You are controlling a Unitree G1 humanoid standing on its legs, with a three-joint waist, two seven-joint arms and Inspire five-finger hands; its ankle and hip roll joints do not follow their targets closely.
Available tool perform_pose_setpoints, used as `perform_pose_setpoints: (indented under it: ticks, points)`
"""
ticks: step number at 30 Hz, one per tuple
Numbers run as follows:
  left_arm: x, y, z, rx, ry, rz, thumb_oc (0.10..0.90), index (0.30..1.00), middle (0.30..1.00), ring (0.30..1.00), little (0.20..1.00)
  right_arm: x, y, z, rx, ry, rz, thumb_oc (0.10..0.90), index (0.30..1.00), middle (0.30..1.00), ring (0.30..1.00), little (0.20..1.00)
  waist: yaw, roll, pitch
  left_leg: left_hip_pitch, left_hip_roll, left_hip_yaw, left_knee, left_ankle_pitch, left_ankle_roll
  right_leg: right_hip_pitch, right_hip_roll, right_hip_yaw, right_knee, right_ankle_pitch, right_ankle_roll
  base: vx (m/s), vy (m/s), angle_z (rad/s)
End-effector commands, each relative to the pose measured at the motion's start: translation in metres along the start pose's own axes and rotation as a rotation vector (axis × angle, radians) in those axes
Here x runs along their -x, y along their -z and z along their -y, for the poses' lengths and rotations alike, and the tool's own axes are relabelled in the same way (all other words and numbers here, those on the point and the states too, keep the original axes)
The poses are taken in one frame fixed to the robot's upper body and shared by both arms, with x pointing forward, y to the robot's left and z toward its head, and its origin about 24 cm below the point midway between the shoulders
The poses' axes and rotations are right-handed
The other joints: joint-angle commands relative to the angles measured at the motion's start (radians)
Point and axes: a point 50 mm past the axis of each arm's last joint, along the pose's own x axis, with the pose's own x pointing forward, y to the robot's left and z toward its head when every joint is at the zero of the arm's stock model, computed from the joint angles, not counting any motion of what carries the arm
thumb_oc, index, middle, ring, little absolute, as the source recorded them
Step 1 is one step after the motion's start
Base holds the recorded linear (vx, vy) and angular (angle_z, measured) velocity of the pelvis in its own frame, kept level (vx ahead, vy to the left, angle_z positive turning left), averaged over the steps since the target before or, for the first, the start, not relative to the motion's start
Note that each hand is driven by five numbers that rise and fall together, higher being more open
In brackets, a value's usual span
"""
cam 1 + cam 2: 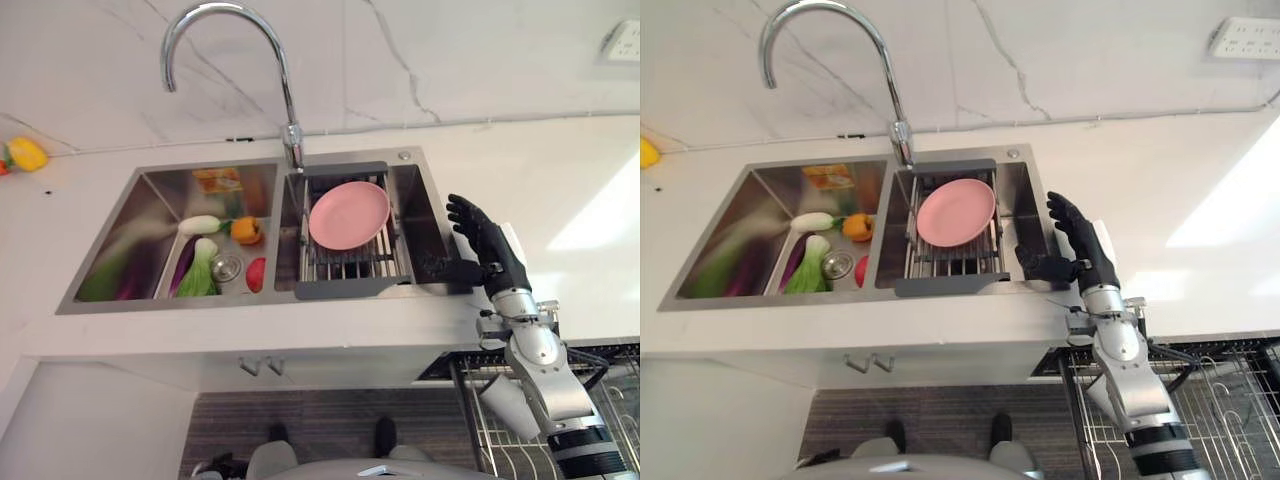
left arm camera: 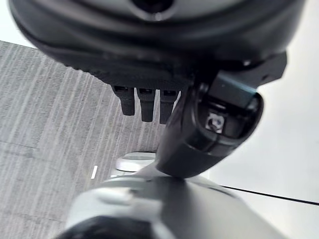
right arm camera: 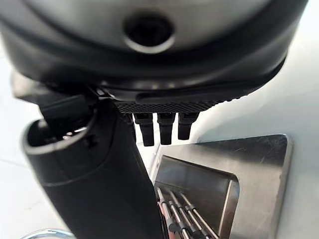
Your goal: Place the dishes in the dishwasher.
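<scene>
Round pink plate (image 1: 349,214) lies flat on the metal wire rack (image 1: 350,262) inside the right basin of the steel sink (image 1: 420,205). The right hand (image 1: 487,245) hovers over the sink's right rim, fingers (image 1: 1068,213) spread and straight, holding nothing. The left hand (image 2: 149,94) hangs over grey ribbed floor (image 2: 45,109), fingers relaxed and empty. Vegetables (image 1: 205,262) sit in the left basin under the curved chrome tap (image 1: 225,45).

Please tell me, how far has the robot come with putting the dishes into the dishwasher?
A cup already lies in the dishwasher rack. The pink plate lies on the drying rack over the right basin of the sink. In hand: nothing; the right hand is open at the sink's right edge, apart from the plate. The left hand hangs over the floor, holding nothing. Left: grasp the plate and carry it to the dishwasher rack below the counter.
</scene>
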Motion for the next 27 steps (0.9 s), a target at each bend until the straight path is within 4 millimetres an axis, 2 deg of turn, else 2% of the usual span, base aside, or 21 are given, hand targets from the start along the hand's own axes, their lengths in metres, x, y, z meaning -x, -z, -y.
perform_pose_setpoints:
  ticks: [1, 2, 9, 14, 21, 27]
  points:
    - [0.003, 0.001, 0.028, -0.195, 0.082, 0.0, 0.8, 0.9, 0.9, 0.9, 0.9, -0.017, -0.04, 0.012, 0.153, 0.066, 0.222, 0.8, 0.9, 0.9, 0.9, 0.9, -0.031, 0.001, -0.075, 0.103, -0.026, 0.052, -0.131, -0.021, 0.008, 0.076, -0.084, -0.001, 0.042, -0.084, 0.135, 0.3, 0.202, -0.05]
    - [0.003, -0.001, 0.03, -0.231, 0.09, 0.011, 0.8, 0.9, 0.9, 0.9, 0.9, -0.02, -0.044, 0.01, 0.211, 0.06, 0.239, 0.8, 0.9, 0.9, 0.9, 0.9, -0.031, 0.008, -0.083, 0.142, -0.034, 0.063, -0.167, -0.019, 0.016, 0.079, -0.089, 0.005, 0.03, -0.071, 0.14, 0.3, 0.204, -0.04]
    - [0.004, -0.014, 0.036, -0.289, 0.097, 0.048, 0.8, 0.9, 0.9, 0.9, 0.9, -0.03, -0.054, 0.0, 0.28, 0.018, 0.281, 0.8, 0.9, 0.9, 0.9, 0.9, -0.029, 0.011, -0.087, 0.178, -0.051, 0.086, -0.181, -0.043, 0.031, 0.076, -0.106, 0.019, 0.02, -0.049, 0.158, 0.03, 0.06, -0.19]
    - [0.005, -0.032, 0.041, -0.468, 0.112, 0.131, 0.8, 0.9, 0.9, 0.9, 0.9, -0.043, -0.076, -0.012, 0.433, -0.076, 0.389, 0.8, 0.9, 0.9, 0.9, 0.9, -0.027, 0.002, -0.089, 0.197, -0.075, 0.095, -0.181, -0.072, 0.052, 0.065, -0.13, 0.043, 0.025, -0.03, 0.177, 0.01, 0.066, -0.24]
    - [0.005, -0.036, 0.042, -0.532, 0.122, 0.16, 0.8, 0.9, 0.9, 0.9, 0.9, -0.051, -0.09, -0.014, 0.553, -0.115, 0.455, 0.8, 0.9, 0.9, 0.9, 0.9, -0.016, -0.009, -0.089, 0.205, -0.085, 0.094, -0.181, -0.082, 0.06, 0.069, -0.143, 0.043, 0.032, -0.027, 0.183, 0.01, 0.028, 0.01]
    - [0.003, -0.031, 0.027, -0.523, 0.101, 0.139, 0.8, 0.9, 0.9, 0.9, 0.9, -0.056, -0.098, -0.013, 0.657, -0.139, 0.485, 0.8, 0.9, 0.9, 0.9, 0.9, 0.004, -0.02, -0.09, 0.208, -0.088, 0.087, -0.181, -0.087, 0.061, 0.069, -0.148, 0.036, 0.03, -0.027, 0.187, 0.0, 0.0, 0.0]
